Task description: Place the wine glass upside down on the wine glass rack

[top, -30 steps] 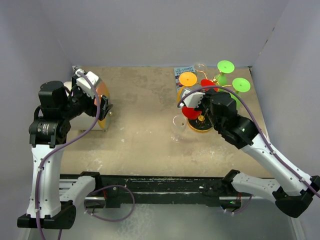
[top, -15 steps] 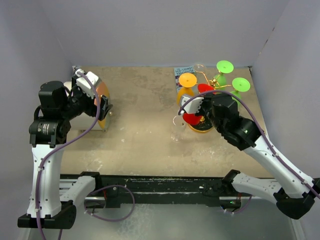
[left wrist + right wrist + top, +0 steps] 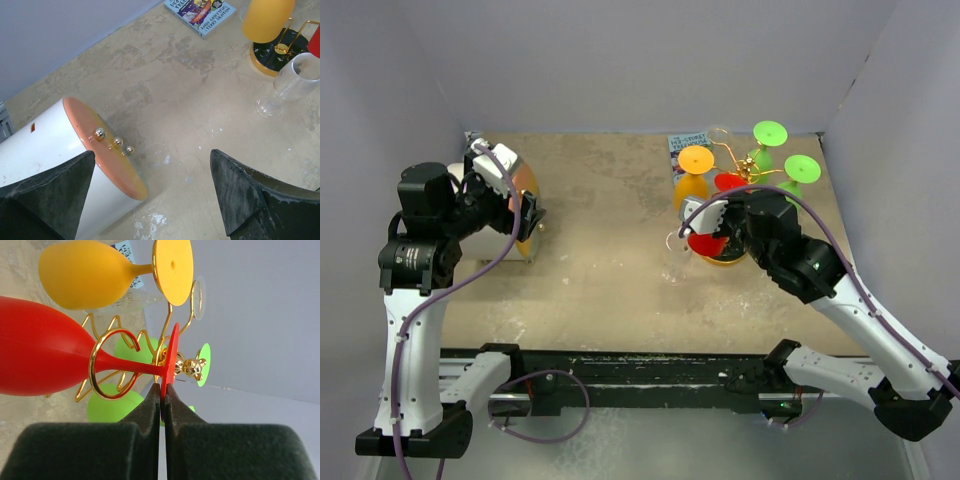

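At the left of the overhead view, the left gripper (image 3: 527, 225) hangs with jaws spread wide and empty beside a white canister (image 3: 45, 145), well apart from the work. Right of centre, the nearer right gripper (image 3: 161, 390) is pinched tight on the rim of the flat foot of the red wine glass (image 3: 45, 350). In its wrist view the glass's long axis runs across the frame, bowl at the left, foot just above the fingertips, stem threaded through an open gold ring (image 3: 92, 362) of the wine glass rack (image 3: 191, 366); release likely depends on the foot seating against that ring
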### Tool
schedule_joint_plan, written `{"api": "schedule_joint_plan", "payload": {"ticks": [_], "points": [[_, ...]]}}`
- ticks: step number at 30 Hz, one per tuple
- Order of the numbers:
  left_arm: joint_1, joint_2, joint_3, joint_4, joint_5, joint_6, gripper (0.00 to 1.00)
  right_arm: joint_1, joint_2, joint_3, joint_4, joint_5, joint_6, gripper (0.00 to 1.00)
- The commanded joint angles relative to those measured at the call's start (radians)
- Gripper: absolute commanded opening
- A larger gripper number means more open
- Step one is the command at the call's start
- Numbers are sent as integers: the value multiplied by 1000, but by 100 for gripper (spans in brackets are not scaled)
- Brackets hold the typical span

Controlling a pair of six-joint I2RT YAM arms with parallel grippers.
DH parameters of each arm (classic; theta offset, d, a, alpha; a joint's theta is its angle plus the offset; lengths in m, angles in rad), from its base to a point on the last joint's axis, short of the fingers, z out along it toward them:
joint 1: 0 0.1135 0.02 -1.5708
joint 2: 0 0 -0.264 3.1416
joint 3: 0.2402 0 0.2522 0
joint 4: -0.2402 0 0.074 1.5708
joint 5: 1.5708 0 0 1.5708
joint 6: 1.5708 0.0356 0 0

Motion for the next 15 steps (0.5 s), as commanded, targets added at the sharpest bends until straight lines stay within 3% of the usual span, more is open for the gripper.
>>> {"api": "schedule_joint_plan", "payload": {"ticks": [1, 15], "points": [[11, -14, -1, 25, 23, 20, 99, -3, -19, 16, -15, 3, -19, 0], [12, -20, 2, 19, 29, 23, 99, -3, -19, 24, -80, -30, 15, 3]]}}
